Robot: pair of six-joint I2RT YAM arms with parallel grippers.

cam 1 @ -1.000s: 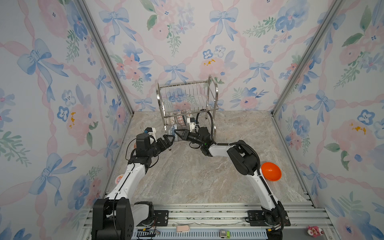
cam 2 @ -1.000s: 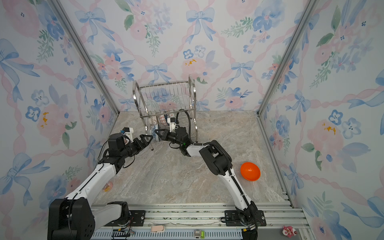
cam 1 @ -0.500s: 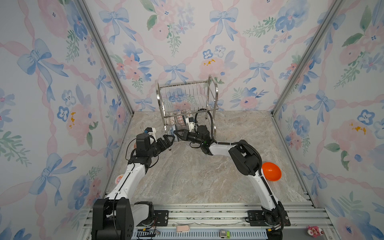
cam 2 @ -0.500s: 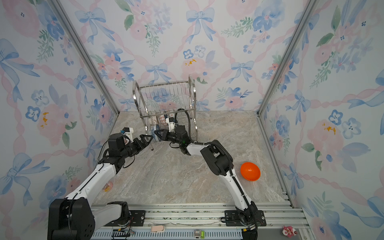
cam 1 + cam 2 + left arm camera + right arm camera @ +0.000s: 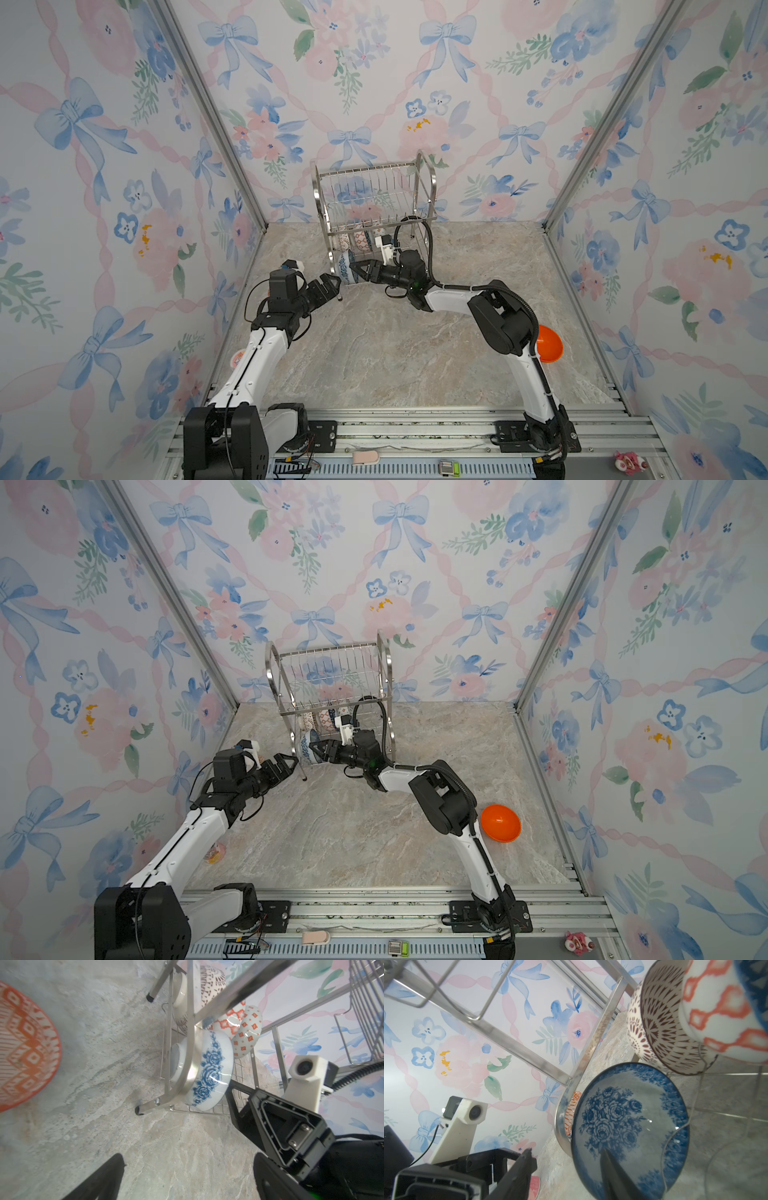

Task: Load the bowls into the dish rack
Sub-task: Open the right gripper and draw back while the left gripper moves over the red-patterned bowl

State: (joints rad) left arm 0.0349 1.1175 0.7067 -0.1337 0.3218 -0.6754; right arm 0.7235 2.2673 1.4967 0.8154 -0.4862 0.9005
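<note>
Bowl point(image 5: 209, 1068) propped on edge in rack point(image 5: 191, 1012), mid-picture; right gripper point(image 5: 566, 1151) spread astride its rim to release, left gripper point(image 5: 187, 1159) spread.

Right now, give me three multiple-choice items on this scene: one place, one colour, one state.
1. The plain orange bowl is: A) on the table by the right arm; B) inside another bowl; C) in a gripper.
2. The racked bowl nearest the right gripper is patterned: A) green; B) blue; C) black.
3. The left gripper is: A) shut on a bowl; B) shut, empty; C) open, empty.
1A, it sits on bare marble beside the arm; 2B, blue roses on white; 3C, fingers spread, nothing between.
</note>
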